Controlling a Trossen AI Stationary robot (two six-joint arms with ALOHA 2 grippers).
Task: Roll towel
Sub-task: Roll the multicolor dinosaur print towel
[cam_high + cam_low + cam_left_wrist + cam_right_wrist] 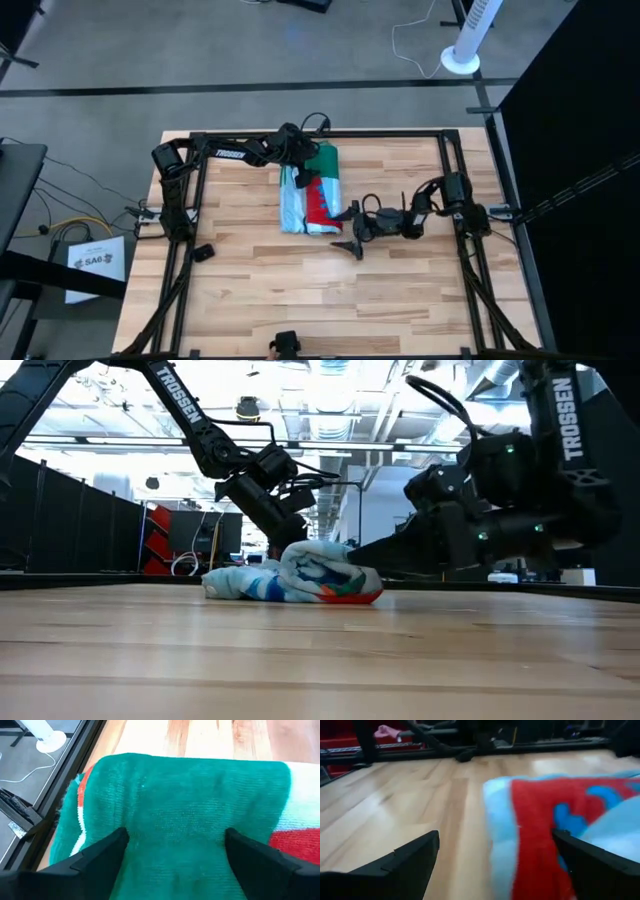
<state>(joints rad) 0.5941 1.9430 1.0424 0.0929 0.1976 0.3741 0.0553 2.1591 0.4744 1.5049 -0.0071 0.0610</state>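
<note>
Wooden desk [250, 290] first: pale planks inside a black frame, towel [312, 195] lying near the middle toward the far edge, folded into a long narrow strip running front to back. That shape makes sense for rolling, since a narrow strip rolls from one short end. Green end is at the far side, red and light-blue print at the near side; low view shows it bunched and already lumpy at the near end, so I'd judge the roll as barely begun or loose. Left arm reaches in from the far left, left pincer [172, 845] spread wide over the green end, fingers straddling the cloth and gripping nothing; likely placed there to pin or gather that end. Right arm comes low from the right, right pincer [495, 850] also agape, level with the desk surface just beside the red near corner, holding nothing. Low and flat like that probably to slip a finger under the edge. Risk: thick soft pile, edge may slide rather than lift. Cannot tell whether either pincer touches the cloth.
</note>
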